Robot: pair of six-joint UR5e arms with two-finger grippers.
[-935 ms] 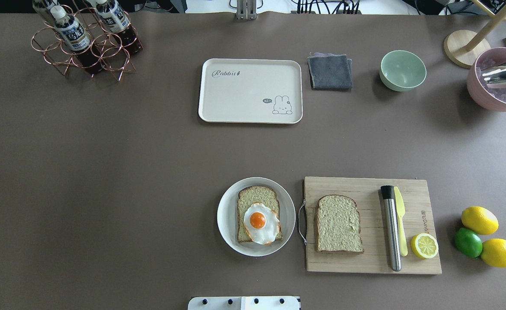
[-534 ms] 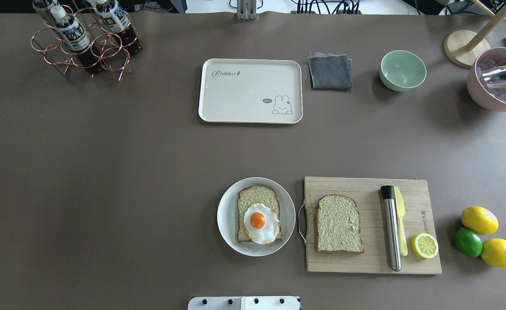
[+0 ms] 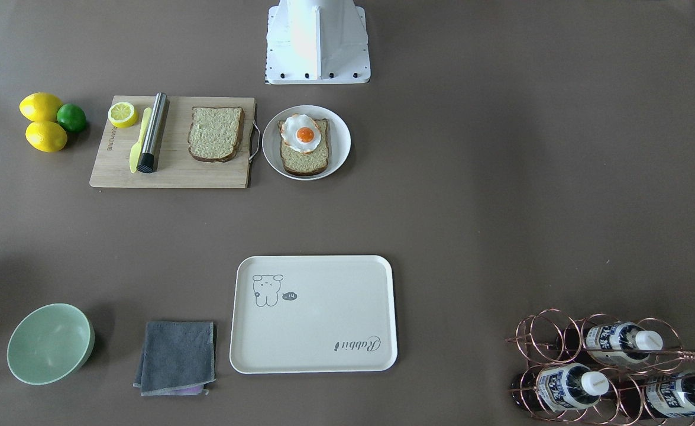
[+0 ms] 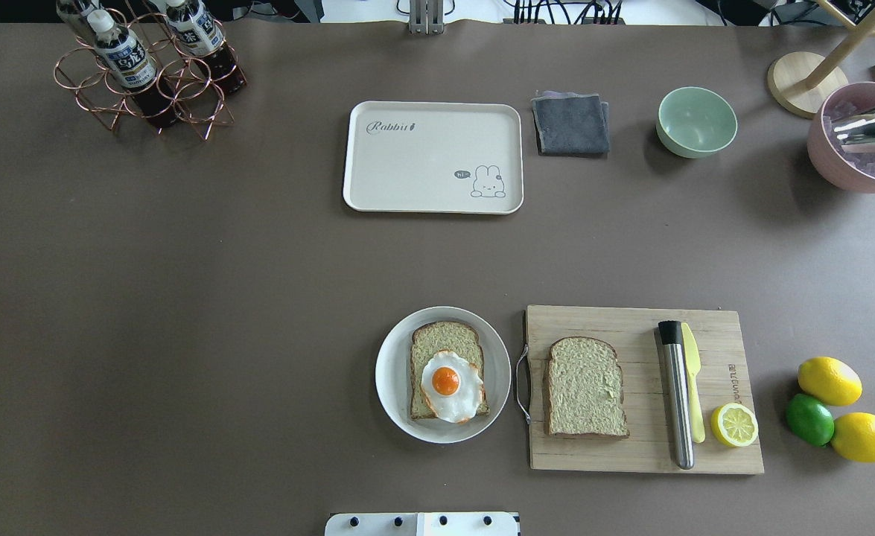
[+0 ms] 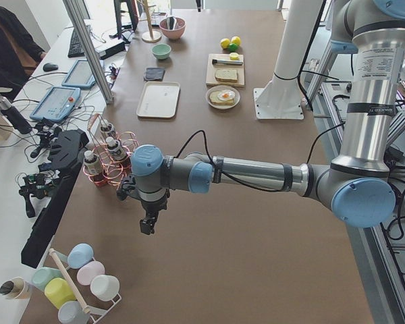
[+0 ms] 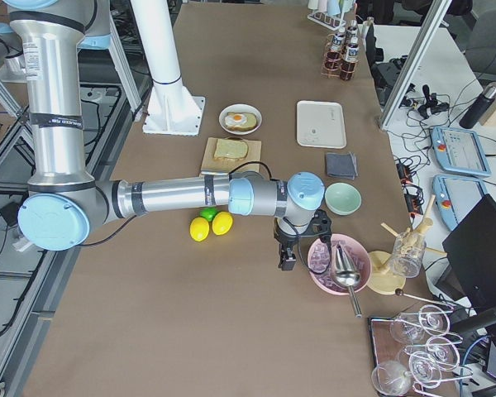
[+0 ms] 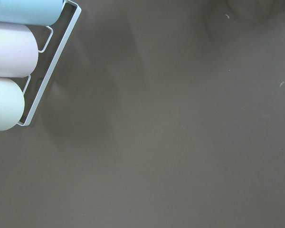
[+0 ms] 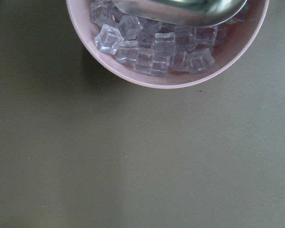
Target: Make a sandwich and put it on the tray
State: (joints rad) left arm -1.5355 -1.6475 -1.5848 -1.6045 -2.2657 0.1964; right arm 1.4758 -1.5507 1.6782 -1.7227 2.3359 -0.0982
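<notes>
One bread slice (image 4: 444, 339) lies on a round white plate (image 4: 391, 372) with the fried egg (image 4: 448, 385) on top. A second bread slice (image 4: 584, 387) lies bare on the wooden cutting board (image 4: 638, 447) beside the plate. The cream tray (image 4: 422, 164) with the rabbit drawing sits further out, with nothing on it. My left gripper (image 5: 147, 226) hangs far off at the table's left end and shows only in the left side view. My right gripper (image 6: 288, 260) hangs by the pink bowl and shows in both side views. I cannot tell whether either is open or shut.
On the board lie a metal cylinder (image 4: 677, 394), a yellow knife (image 4: 693, 387) and a halved lemon (image 4: 734, 425). Two lemons (image 4: 829, 380) and a lime (image 4: 809, 419) sit to its right. A grey cloth (image 4: 571, 123), green bowl (image 4: 696, 121), pink ice bowl (image 4: 854, 167) and bottle rack (image 4: 147, 67) line the far side.
</notes>
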